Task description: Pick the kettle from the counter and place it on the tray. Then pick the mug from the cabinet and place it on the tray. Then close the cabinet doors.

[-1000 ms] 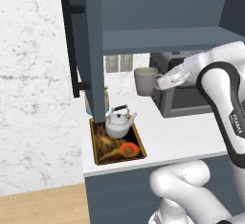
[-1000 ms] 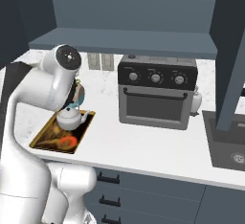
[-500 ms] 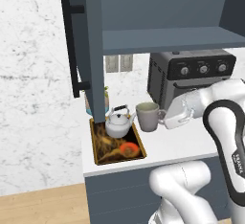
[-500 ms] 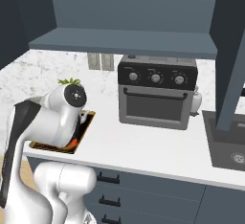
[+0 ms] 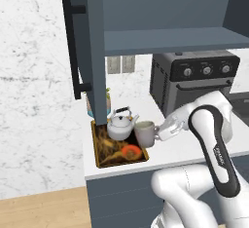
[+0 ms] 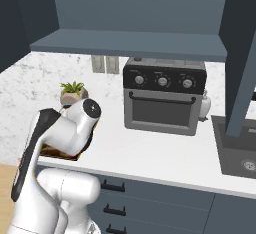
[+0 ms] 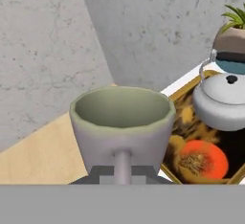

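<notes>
Counter (image 5: pixel 185 146): toaster oven (image 5: pixel 194 78) behind; kettle (image 5: pixel 120 125) beside mug (image 5: pixel 145 134).

Matt grey-green ceramic-looking mug (image 7: pixel 122 122); glossy smooth white kettle (image 7: pixel 224 101); gold-rimmed tray (image 5: pixel 118 161); smooth white counter (image 6: pixel 165 150)

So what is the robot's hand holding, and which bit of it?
The gripper holds the mug by its side handle, right beside the kettle.

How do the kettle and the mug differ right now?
The kettle sits inside the tray; the mug is held by its handle in the shut tool at the tray's edge. The kettle is white, squat and lidded; the mug is grey-green, cylindrical and open-topped. Both stand upright.
</notes>
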